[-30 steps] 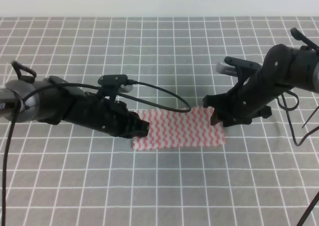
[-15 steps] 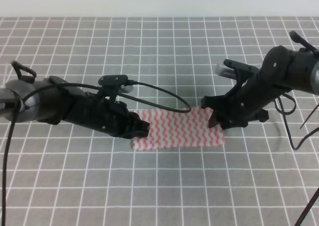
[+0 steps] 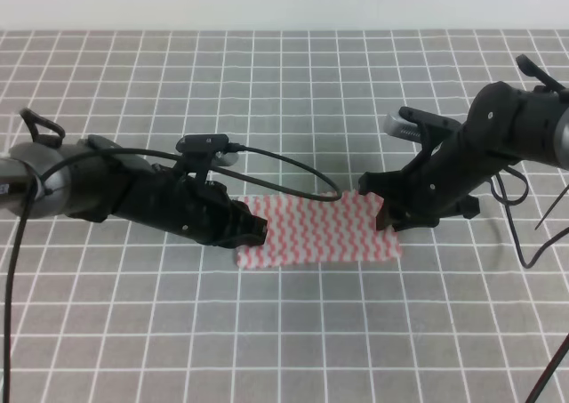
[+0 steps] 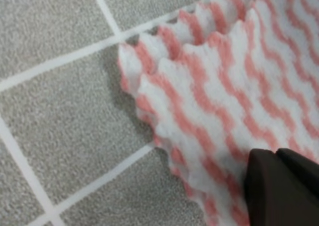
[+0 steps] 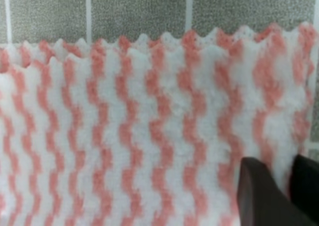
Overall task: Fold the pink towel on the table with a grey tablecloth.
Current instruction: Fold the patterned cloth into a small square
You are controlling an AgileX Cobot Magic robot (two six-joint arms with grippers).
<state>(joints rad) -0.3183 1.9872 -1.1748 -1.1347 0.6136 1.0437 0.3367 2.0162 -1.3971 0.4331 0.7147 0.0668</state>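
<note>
The pink towel [image 3: 316,231] lies as a zigzag-striped strip on the table with a grey tablecloth [image 3: 293,100], between both arms. My left gripper [image 3: 259,231] sits low at the towel's left end. In the left wrist view its dark fingers [image 4: 284,191] are pressed together over the towel [image 4: 219,86], whose pinked edge shows two layers. My right gripper [image 3: 382,214] is at the towel's right end. In the right wrist view its two fingers [image 5: 259,193] pinch the towel's edge [image 5: 149,126], with cloth in the narrow gap between them.
A black cable [image 3: 289,167] loops from the left arm over the towel's far edge. Another cable [image 3: 533,234] hangs off the right arm at the right edge. White grid lines cover the grey cloth, and a pale wall borders it at the back.
The right gripper has shifted slightly left and lower onto the towel's right end. The left arm and the towel's left end have hardly moved.
</note>
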